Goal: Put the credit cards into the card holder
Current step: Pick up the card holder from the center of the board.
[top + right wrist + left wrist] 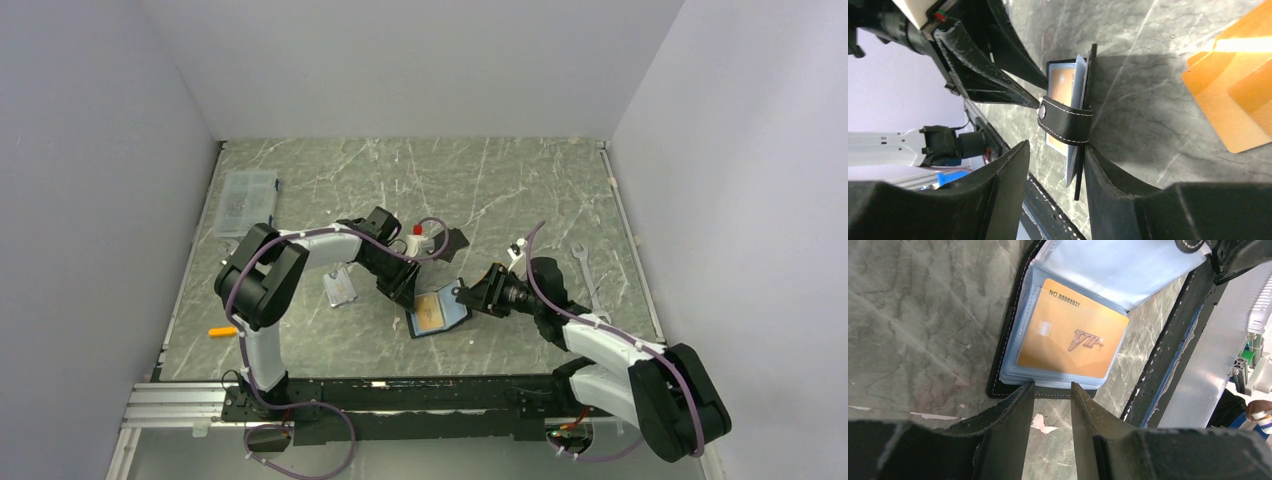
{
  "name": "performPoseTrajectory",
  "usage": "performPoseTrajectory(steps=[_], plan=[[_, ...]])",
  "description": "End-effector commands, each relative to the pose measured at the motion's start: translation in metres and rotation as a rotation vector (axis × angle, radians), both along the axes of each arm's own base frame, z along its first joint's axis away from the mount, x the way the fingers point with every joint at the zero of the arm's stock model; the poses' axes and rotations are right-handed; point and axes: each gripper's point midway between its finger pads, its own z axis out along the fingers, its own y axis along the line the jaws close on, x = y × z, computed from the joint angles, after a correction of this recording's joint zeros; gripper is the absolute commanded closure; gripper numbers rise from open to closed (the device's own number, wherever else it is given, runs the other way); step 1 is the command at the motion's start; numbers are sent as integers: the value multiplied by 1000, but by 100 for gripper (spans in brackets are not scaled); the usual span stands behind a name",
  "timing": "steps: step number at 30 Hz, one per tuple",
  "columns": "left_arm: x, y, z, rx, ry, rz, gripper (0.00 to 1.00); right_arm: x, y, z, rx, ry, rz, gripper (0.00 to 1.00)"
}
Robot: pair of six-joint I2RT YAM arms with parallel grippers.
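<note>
Black arm bases sit at the near edge of a grey-green tabletop (520,190) that looks like marble with thin white lines in it. A little way in, between the two arms, the card holder (455,312) lies open. An orange credit card (1073,335) with "VIP" on it is inside one of its shiny clear pockets.

The left pincer (1050,389) is loose. Its fingers are apart, with their tips at the holder's black edge and nothing between them. The right pincer (1055,150) is loose too, with one finger on each side of the raised cover with the snap tab (1065,120). More orange cards (1233,95) lie loose on the stone close by.

A clear sleeve (340,288) and a wrench (590,280) lie out to the sides. A clear box (245,198) is in the far left corner. Plain pale walls (400,60) stand on three sides.
</note>
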Motion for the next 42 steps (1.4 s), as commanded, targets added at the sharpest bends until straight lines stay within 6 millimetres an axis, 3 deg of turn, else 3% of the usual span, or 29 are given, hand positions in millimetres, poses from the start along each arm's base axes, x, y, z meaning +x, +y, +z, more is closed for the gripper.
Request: performPoseTrajectory(steps=[1,9,14,18,24,28,34,38,42], plan=[[8,19,-20,86,-27,20,60,9,-5,-10,-92,-15,-33,54],[10,20,-18,71,-20,29,60,6,19,-25,-208,-22,11,60],[10,20,-16,64,-18,26,60,11,20,-19,-221,-36,-19,77],[25,21,0,28,-27,57,59,19,19,6,-228,-91,-36,99],[49,25,48,-107,-44,91,55,26,18,44,-273,-176,-3,100],[65,31,78,-215,-79,121,47,21,23,68,-272,-221,50,100],[83,41,89,-345,-99,179,44,12,41,129,-189,-314,147,100],[79,40,80,-374,-62,195,44,8,49,183,-87,-415,167,100],[74,36,79,-405,0,219,44,7,56,217,9,-478,160,100]])
